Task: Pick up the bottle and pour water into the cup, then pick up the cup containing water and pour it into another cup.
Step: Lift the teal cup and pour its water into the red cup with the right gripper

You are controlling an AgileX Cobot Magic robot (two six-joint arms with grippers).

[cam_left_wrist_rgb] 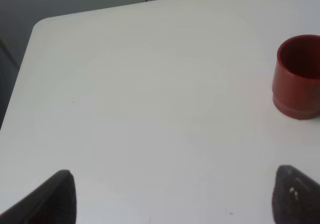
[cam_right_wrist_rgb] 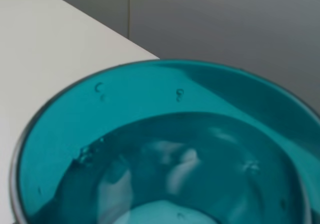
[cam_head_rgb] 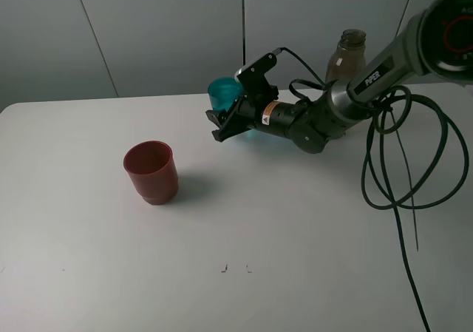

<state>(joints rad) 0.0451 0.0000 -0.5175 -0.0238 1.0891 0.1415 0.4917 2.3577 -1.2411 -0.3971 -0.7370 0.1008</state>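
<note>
Right pincer [cam_head_rgb: 225,123] reaches in from the right side of the table [cam_head_rgb: 295,228] to the teal cup [cam_head_rgb: 224,92]. The cup is at the pincer's tip, on its far side. Black fingers cover the cup's lower half. Only the rim and upper wall show above them, plus a bit of teal under the wrist. Cannot tell whether the jaws are clamped on the cup or only close around it, since the high view hides the contact and the right wrist view is all cup. Cannot tell if the cup's base touches the table either.

In the right wrist view the cup is seen close up from above. There is water [cam_right_wrist_rgb: 170,169] inside, well below the rim, and droplets on the inner wall.

Bottle [cam_head_rgb: 346,55] stands upright at the back of the table behind the right arm, well apart from the pincer.

Red cup [cam_head_rgb: 151,171] is upright, mouth up, to the front-left of the teal cup. It is well apart from both the teal cup and the right pincer.

Left pincer [cam_left_wrist_rgb: 172,196] has its jaws wide apart and holds nothing. Its two dark fingertips [cam_left_wrist_rgb: 55,199] are over bare table. The red cup is ahead of it and off to one side, not touching.

Black cable [cam_head_rgb: 403,154] hangs in loops from the right arm.
</note>
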